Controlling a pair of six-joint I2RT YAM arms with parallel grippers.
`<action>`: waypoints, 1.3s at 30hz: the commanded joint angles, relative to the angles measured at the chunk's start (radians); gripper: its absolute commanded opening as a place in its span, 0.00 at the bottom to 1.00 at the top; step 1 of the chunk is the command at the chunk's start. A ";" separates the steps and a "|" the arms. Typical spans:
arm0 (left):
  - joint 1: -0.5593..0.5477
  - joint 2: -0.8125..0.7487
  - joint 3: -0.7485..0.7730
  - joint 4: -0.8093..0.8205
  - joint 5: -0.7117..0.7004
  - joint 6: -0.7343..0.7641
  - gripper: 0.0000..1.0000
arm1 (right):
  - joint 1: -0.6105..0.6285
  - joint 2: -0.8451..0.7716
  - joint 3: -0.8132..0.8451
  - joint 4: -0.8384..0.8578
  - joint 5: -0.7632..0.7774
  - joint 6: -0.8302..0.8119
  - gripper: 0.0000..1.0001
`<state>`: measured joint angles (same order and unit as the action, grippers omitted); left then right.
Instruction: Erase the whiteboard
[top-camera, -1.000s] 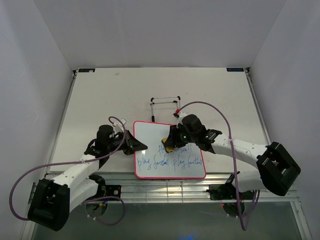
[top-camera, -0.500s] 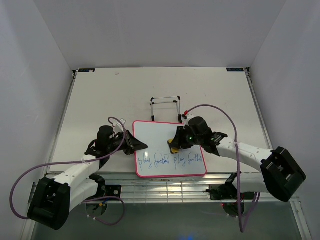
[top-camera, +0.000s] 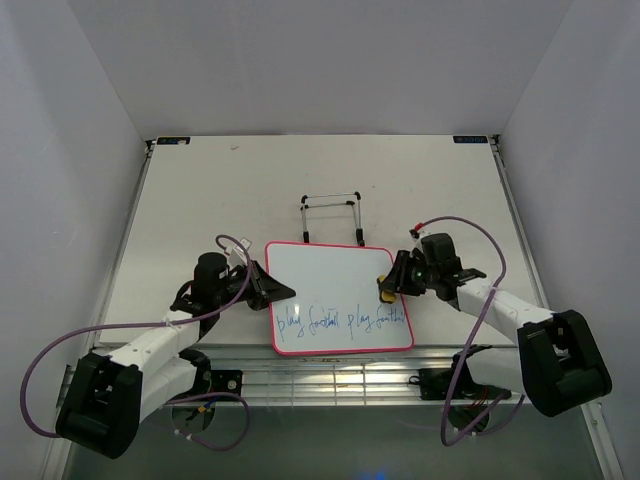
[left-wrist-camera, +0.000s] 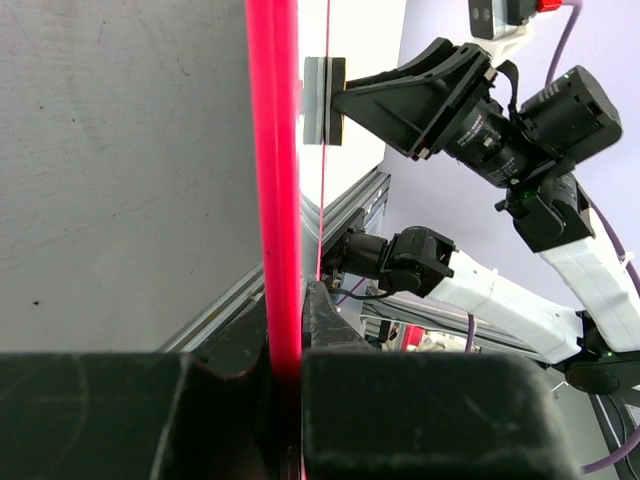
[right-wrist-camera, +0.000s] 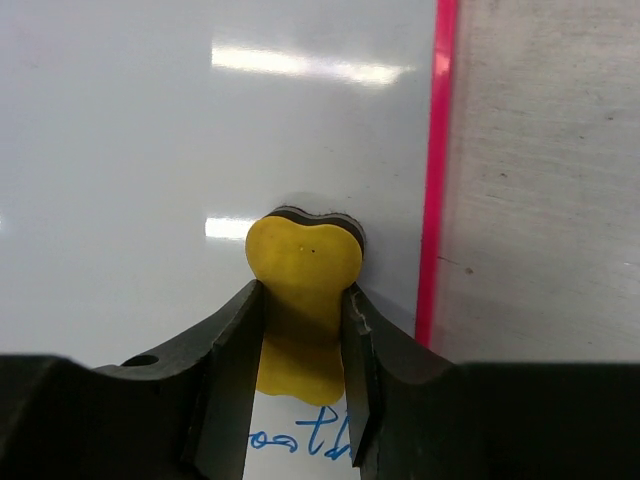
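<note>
R fingers (right-wrist-camera: 232, 345) are narrow, pinched on the waist of the yellow eraser (right-wrist-camera: 303, 255). Its lobed end sticks out past the tips, w/ the dark pad under it down on the board (right-wrist-camera: 180, 120). R gripper (top-camera: 392, 283) sits at the board's right side. The eraser is just inside the pink edge and above the blue writing (top-camera: 345, 322). A bit of blue script shows below the eraser in the R wrist view.

L gripper (left-wrist-camera: 285, 350) has its jaws clamped on the board's pink edge, which runs straight up between them. From the top cam it's on the board's left edge, approx halfway along.

Board is close to the table's near edge, between the 2 arms, w/ its left edge held up off the table. Its far half is blank white. "play football" is written twice in one row along the near half.

Wire stand (top-camera: 332, 212) is on the table just behind the board's far edge. Can't tell if they touch.
</note>
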<state>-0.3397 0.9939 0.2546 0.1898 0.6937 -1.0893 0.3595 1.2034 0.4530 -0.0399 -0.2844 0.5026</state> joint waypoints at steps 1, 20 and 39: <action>0.005 0.018 0.005 -0.043 -0.149 0.078 0.00 | 0.108 0.009 0.019 -0.106 -0.035 -0.007 0.35; -0.002 -0.006 0.008 -0.046 -0.154 0.058 0.00 | 0.717 0.216 0.357 -0.077 0.134 0.108 0.35; -0.002 -0.043 -0.028 -0.053 -0.206 0.022 0.00 | 0.355 -0.196 -0.014 -0.215 0.089 0.060 0.35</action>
<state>-0.3500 0.9459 0.2413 0.1684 0.6624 -1.1118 0.6373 0.9813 0.4145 -0.1894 -0.1753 0.5617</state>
